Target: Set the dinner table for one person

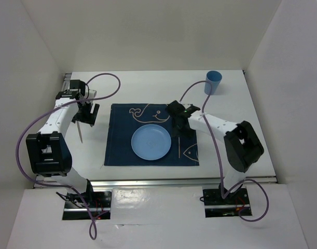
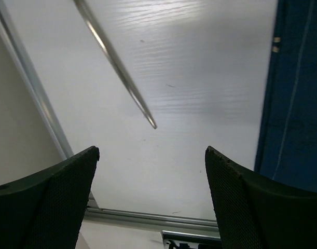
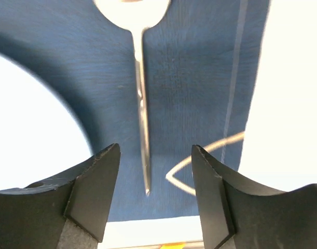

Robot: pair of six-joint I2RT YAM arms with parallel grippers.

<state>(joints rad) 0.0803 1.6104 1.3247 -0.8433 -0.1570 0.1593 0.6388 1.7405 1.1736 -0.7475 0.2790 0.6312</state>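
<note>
The white dinner table (image 1: 148, 88) carries a navy placemat (image 1: 119, 148) with a light blue plate (image 1: 151, 141) on it. A spoon (image 3: 141, 119) lies on the placemat right of the plate, its handle end between the tips of my open right gripper (image 3: 155, 155), which hovers above it (image 1: 180, 122). A thin metal utensil (image 2: 116, 65) lies on the bare table left of the placemat (image 1: 81, 132). My left gripper (image 2: 152, 155) is open and empty above it (image 1: 87, 113). A blue cup (image 1: 212, 82) stands upright at the back right.
Metal rails run along the table's near edge (image 1: 184, 181) and left edge (image 2: 33, 88). White walls enclose the table on the left, back and right. The placemat's edge (image 2: 293, 104) shows at the right of the left wrist view.
</note>
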